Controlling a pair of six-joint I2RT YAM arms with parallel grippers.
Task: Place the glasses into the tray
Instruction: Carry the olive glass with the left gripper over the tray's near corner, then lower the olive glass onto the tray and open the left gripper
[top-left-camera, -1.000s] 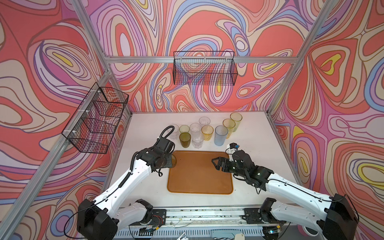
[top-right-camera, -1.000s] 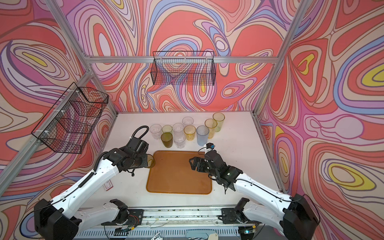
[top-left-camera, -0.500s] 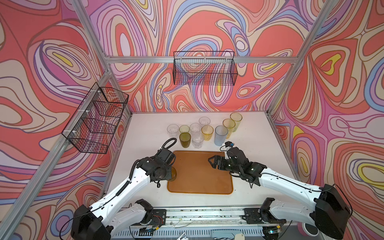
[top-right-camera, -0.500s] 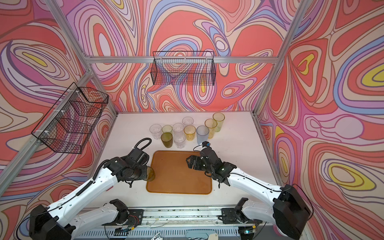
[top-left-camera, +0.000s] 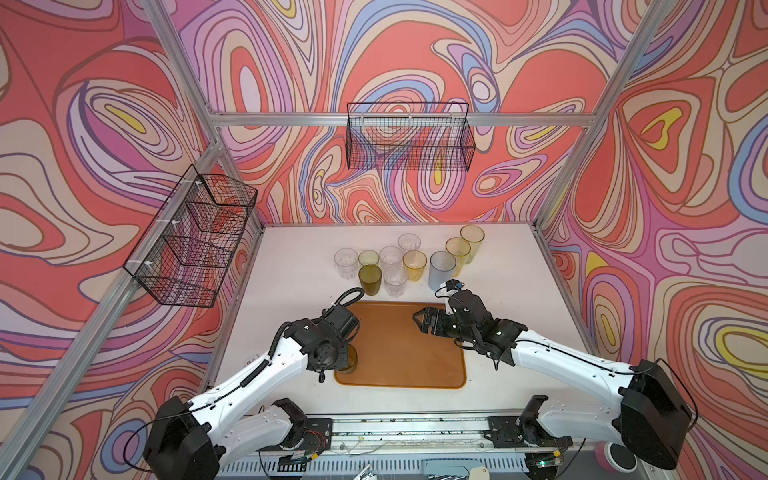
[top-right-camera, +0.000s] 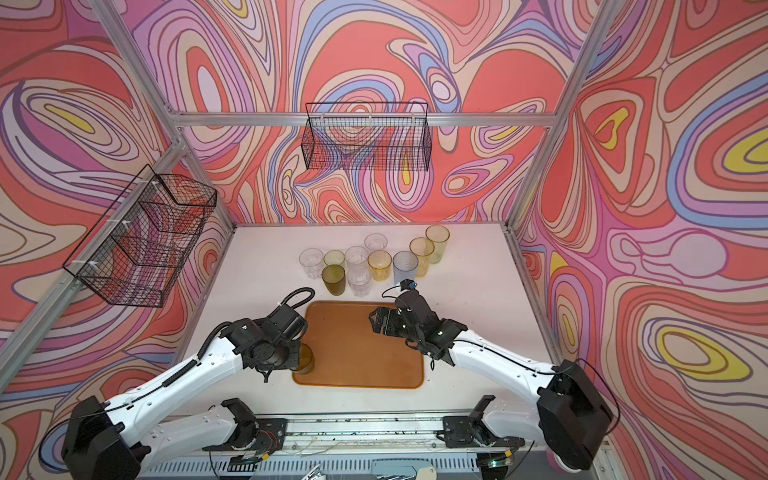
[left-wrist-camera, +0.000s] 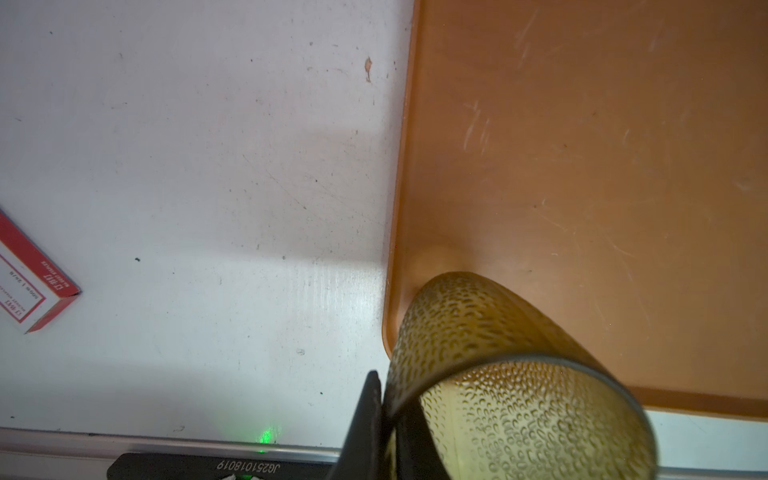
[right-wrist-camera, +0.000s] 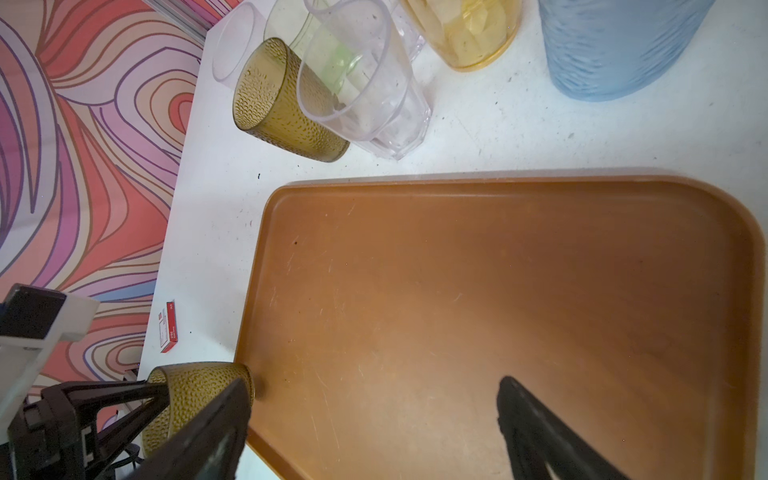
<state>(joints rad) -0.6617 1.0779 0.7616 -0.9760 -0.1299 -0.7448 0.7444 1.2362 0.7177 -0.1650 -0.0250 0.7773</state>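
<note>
Your left jaws, pinching the olive dimpled glass, have carried it nearer, to the near-left corner of the tray; your right jaws, spread, edged leftward.

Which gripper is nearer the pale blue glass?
Right. The right gripper hangs open above the tray's far side, just in front of the pale blue glass. The left gripper is shut on an olive glass at the tray's near left corner, farther off.

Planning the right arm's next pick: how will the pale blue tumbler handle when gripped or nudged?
Probably light and rigid: the pale blue tumbler looks empty, with see-through walls. Its rippled surface should help grip. Being tall, it may tip onto the neighbouring tall yellow tumbler.
</note>
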